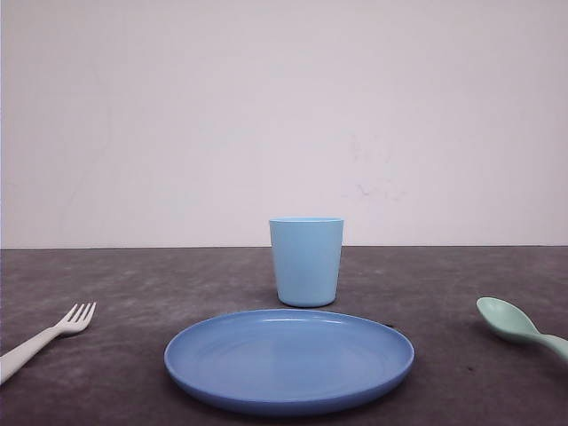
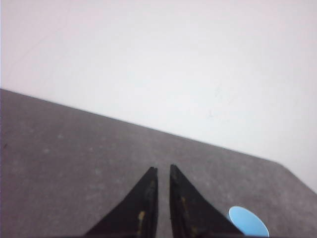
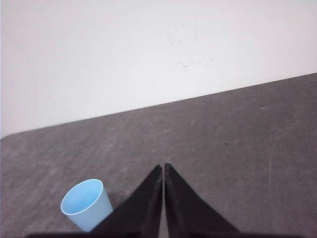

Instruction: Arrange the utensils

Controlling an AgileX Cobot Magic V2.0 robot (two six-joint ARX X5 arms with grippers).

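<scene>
A small white fork (image 1: 44, 340) lies on the dark table at the front left, tines pointing toward the middle. At the front right lies a mint-green spoon (image 1: 510, 321), bowl toward the middle, its handle running off the frame's right edge. My left gripper (image 2: 164, 168) hangs above bare table with its black fingers almost together and nothing between them. My right gripper (image 3: 163, 165) is shut and empty too, over bare table beside the cup.
A light blue cup (image 1: 306, 262) (image 3: 86, 203) stands upright in the middle of the table (image 1: 133, 284). A round blue plate (image 1: 288, 359) lies just in front of it. A light blue oval, seemingly the cup's mouth (image 2: 247, 221), peeks past the left fingers. A pale wall rises behind.
</scene>
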